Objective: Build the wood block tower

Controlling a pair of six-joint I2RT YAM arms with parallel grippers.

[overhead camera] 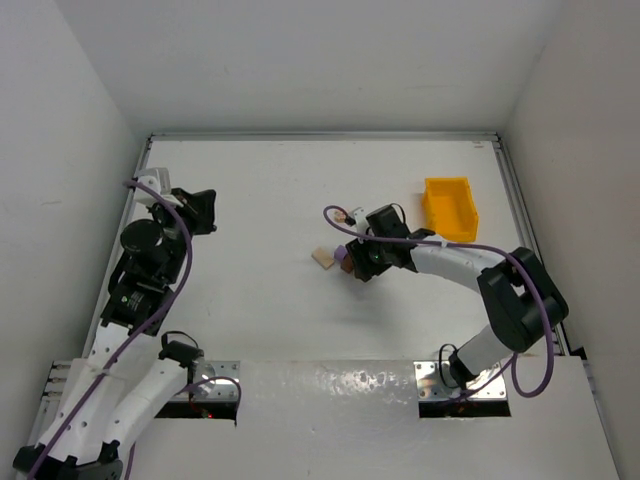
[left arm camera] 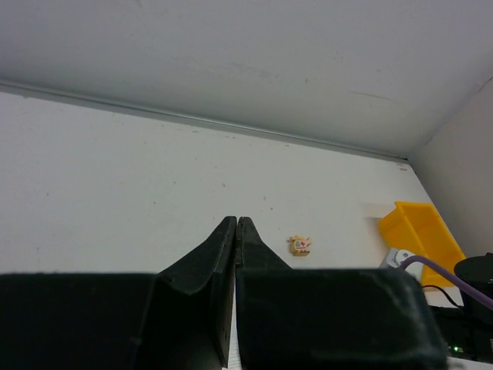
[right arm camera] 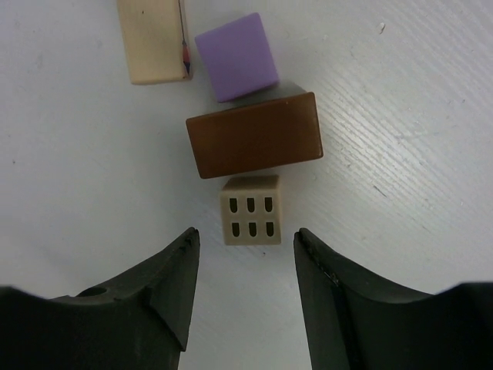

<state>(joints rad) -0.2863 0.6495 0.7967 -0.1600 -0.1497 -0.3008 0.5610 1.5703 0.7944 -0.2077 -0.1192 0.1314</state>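
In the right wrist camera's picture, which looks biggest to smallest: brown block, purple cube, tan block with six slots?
brown block: largest
purple cube: next
tan slotted block: smallest, though only slightly smaller than the purple cube, and nearness to the camera could skew that

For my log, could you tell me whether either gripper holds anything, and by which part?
Nothing is held: the right gripper is open, not touching the windowed tan block; the left gripper shut, empty.
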